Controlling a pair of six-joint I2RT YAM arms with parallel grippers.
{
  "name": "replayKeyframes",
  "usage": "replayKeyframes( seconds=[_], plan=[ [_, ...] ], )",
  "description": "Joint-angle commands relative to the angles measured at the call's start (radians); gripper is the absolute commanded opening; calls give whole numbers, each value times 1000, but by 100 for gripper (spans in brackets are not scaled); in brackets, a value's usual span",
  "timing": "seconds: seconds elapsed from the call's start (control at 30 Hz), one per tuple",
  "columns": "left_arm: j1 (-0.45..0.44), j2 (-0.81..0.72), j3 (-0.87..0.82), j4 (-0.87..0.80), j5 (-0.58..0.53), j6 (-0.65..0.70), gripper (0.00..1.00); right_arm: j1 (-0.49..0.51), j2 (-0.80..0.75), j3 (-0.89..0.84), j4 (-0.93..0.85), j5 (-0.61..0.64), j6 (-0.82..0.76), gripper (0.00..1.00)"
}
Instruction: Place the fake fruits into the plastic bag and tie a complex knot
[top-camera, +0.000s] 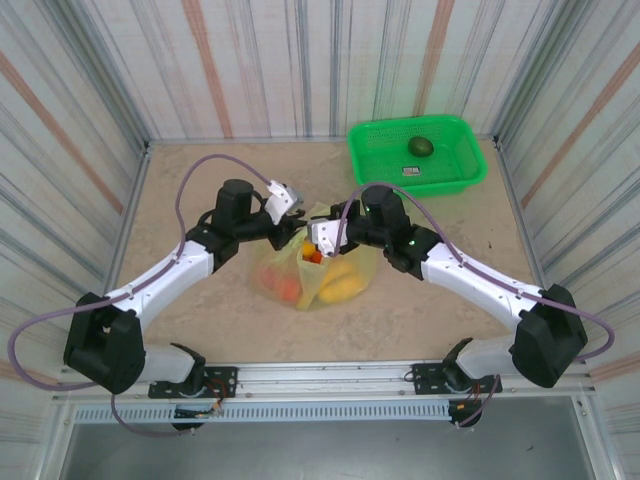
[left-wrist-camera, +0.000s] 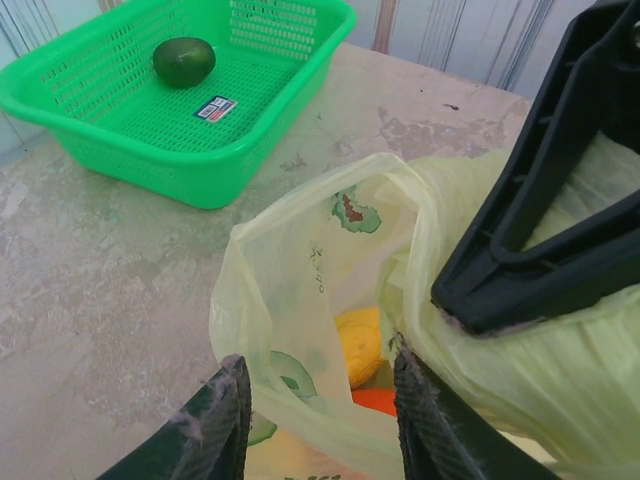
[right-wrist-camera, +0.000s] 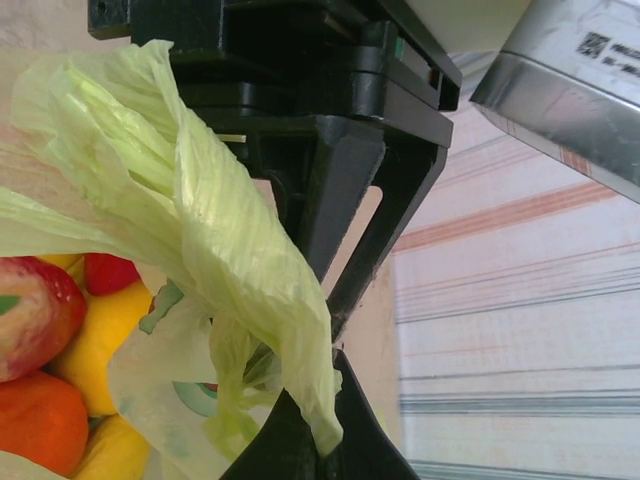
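Both arms reach in from the near edge of the worktop (top-camera: 190, 335) and meet over the bag (top-camera: 322, 272), which sits around the middle of the worktop

Bag is slumped with its mouth up and has fruits (top-camera: 340, 283) inside. From the right wrist: a red apple (right-wrist-camera: 30, 320), an orange one (right-wrist-camera: 35, 420) and a yellow one (right-wrist-camera: 100, 340), packed against each other

Right hand (right-wrist-camera: 310, 440): fingers pressed together, pinching a bunched strip of the bag's top film, which drapes up and over to the left

Left hand (left-wrist-camera: 325, 420): fingers (left-wrist-camera: 225, 425) partly spread. A loop of bag film stands between them and looks loose, not clamped

The two hands are just beside each other above the bag mouth, left hand on the bag's left side, right hand on its right

Far right corner of the worktop: green mesh basket (top-camera: 372, 160), well apart from the bag, holding one dark green fruit (top-camera: 421, 147) and a small label
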Motion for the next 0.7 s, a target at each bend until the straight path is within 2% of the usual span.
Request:
replayKeyframes(
  seconds=[0.0, 0.5, 0.67],
  plan=[
    [-5, -5, -12, 6, 16, 37, 43, -13, -27, 32, -29, -38, 41, 0],
    [-6, -4, -18, -37, 78, 151, 35, -26, -12, 53, -28, -54, 52, 0],
    [-15, -7, -24, -30, 75, 170, 41, -27, -4, 61, -31, -56, 57, 0]
  ],
)
